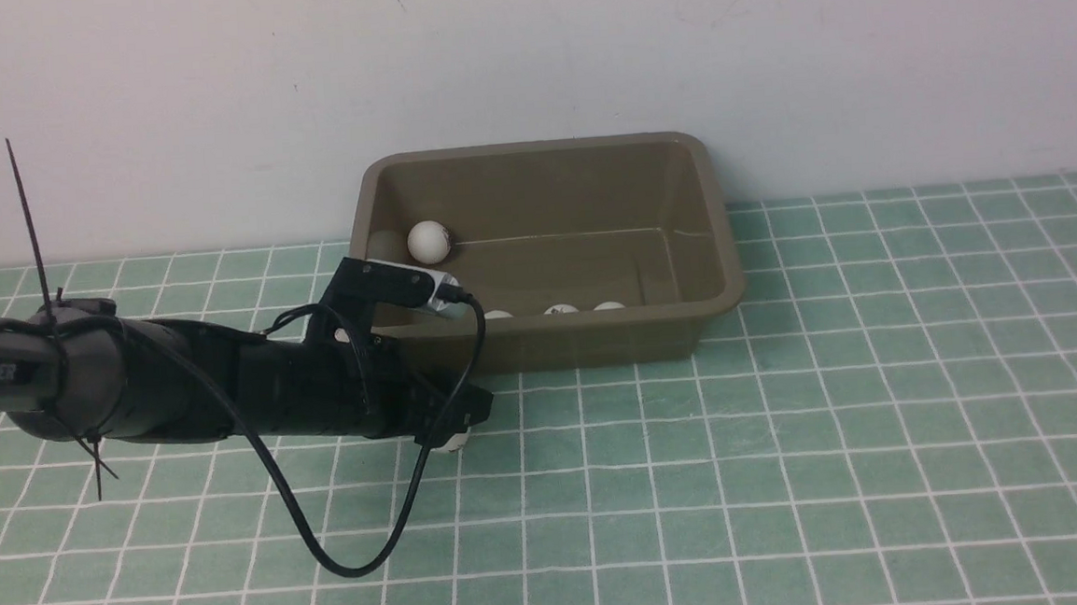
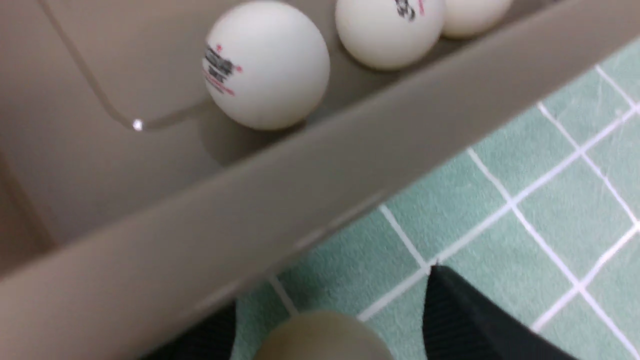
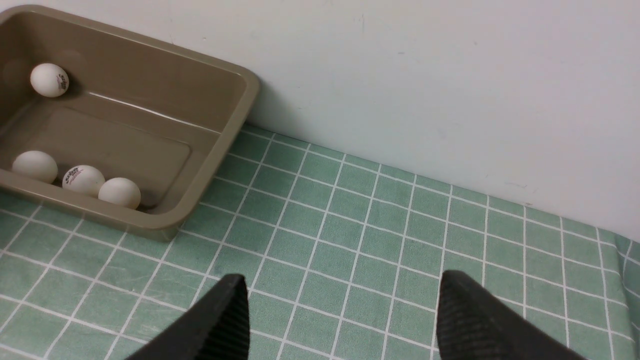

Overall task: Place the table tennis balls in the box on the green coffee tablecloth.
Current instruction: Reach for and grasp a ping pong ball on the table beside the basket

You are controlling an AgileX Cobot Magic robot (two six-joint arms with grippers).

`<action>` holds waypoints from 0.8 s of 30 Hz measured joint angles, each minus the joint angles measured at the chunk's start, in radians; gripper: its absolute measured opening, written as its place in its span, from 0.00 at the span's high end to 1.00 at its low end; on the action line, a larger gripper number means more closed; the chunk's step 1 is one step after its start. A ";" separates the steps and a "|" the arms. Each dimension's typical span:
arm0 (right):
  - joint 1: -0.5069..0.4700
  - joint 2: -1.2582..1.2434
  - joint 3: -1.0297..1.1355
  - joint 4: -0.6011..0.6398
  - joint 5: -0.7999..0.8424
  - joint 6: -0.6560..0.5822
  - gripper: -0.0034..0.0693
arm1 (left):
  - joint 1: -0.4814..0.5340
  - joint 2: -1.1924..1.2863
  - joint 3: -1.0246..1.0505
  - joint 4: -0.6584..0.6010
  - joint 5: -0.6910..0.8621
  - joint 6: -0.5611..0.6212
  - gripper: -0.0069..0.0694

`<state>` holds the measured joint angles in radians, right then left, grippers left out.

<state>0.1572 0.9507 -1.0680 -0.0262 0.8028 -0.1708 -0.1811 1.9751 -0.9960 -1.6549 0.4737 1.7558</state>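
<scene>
Olive-brown plastic box (image 1: 551,348) at upper centre of the front view, set on the green coffee tablecloth (image 1: 792,474), mint-green with thin white grid lines, and backed close to a pale wall (image 1: 523,51). Holds four white table tennis balls (image 3: 83,180): a lone ball (image 1: 429,242) tucked into the far left corner, just above and left of frame centre, and three more balls (image 1: 560,310) lined up along the near wall, only their tops clearing the rim. Black left arm (image 1: 179,390) stretching in from the left edge of the frame, a cable (image 1: 348,557) sagging in a loop beneath it. At its end, the left gripper (image 1: 457,429) low over the cloth, left of centre, just outside the box's near left corner. At the tip, a fifth ball (image 1: 454,441), outside the box, on or barely above the cloth; unclear which. Seen from the left wrist, that ball in shadow between two black fingers (image 2: 475,320), a sliver of checked cloth showing on either side of it; impossible to tell whether clamped or merely straddled. Close behind it, the box's sloping near wall and the row of balls, two with printed logos. From the right wrist, the right gripper (image 3: 340,320) above bare cloth, well apart from the box, jaws spread wide and holding nothing
</scene>
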 joint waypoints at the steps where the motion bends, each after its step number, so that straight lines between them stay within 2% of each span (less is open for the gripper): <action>1: 0.000 0.000 0.001 0.000 -0.001 -0.001 0.32 | 0.000 0.000 0.000 0.016 0.002 -0.011 0.30; 5: 0.000 0.000 0.001 0.000 -0.011 -0.001 0.32 | 0.000 0.000 0.000 0.063 0.026 -0.058 0.28; 19: 0.000 0.000 0.001 0.000 -0.021 -0.004 0.32 | 0.000 0.000 0.000 0.112 0.033 -0.069 0.28; 24: 0.000 0.000 0.002 0.000 -0.021 -0.004 0.32 | 0.000 0.000 0.000 0.115 0.035 -0.070 0.31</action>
<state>0.1572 0.9507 -1.0661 -0.0262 0.7819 -0.1750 -0.1811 1.9751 -0.9960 -1.5402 0.5084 1.6859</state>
